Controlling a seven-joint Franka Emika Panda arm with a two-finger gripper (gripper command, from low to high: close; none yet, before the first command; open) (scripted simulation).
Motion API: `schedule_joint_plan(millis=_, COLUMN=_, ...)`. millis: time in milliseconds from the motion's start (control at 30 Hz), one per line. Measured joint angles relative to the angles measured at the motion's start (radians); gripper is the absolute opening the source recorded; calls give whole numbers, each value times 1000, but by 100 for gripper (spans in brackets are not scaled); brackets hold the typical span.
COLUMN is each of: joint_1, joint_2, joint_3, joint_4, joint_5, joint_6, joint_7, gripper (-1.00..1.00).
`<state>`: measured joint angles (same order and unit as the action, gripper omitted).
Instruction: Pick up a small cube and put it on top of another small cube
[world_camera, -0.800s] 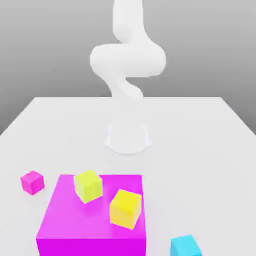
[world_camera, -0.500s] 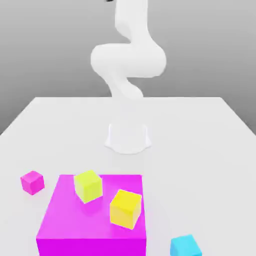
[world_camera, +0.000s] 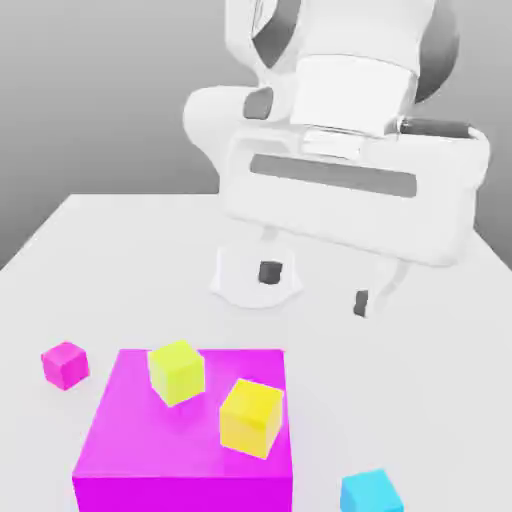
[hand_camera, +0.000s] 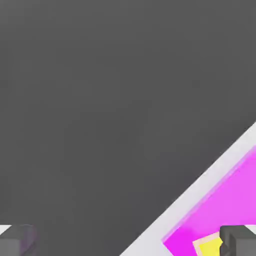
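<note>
Currently end effector (world_camera: 317, 287) hangs open and empty, high above the tabletop (world_camera: 420, 330); cyan cube (world_camera: 371, 493) sits on the tabletop at the near edge, just beside the magenta block (world_camera: 180, 455) carrying the golden-yellow cube (world_camera: 251, 417). Risk: descending fingers clip the block or the golden-yellow cube (world_camera: 176, 372). No long axis; cyan faces sit slightly skewed to the block's, so misaligned jaws could nudge it.

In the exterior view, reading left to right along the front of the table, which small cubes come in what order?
Small magenta cube → lime-yellow cube → golden-yellow cube → cyan cube. The two yellow ones sit on the big magenta block; the other two rest on the table.
</note>
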<state>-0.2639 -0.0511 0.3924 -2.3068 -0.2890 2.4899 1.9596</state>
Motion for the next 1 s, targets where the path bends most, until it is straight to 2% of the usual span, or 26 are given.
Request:
schedule_joint_plan(millis=267, joint_1=46, joint_2=216, joint_3=-8, joint_4=-4, joint_5=-54, joint_6=64, joint_7=325, gripper=0)
schedule_joint_plan(millis=533, joint_1=110, joint_2=402, joint_3=-24, joint_4=-14, joint_5=0, joint_6=152, joint_7=567, gripper=0)
schedule_joint_plan(millis=667, joint_1=173, joint_2=541, joint_3=-97, joint_4=16, joint_5=-68, joint_6=253, joint_7=644, gripper=0)
schedule_joint_plan(millis=700, joint_1=186, joint_2=565, joint_3=-113, joint_4=21, joint_5=-81, joint_6=270, joint_7=655, gripper=-100)
schedule_joint_plan(millis=900, joint_1=193, joint_2=577, joint_3=-121, joint_4=24, joint_5=-88, joint_6=282, joint_7=660, gripper=-100)
schedule_joint_plan(millis=1000, joint_1=160, joint_2=506, joint_3=-79, joint_4=7, joint_5=-41, joint_6=229, joint_7=626, gripper=-100)
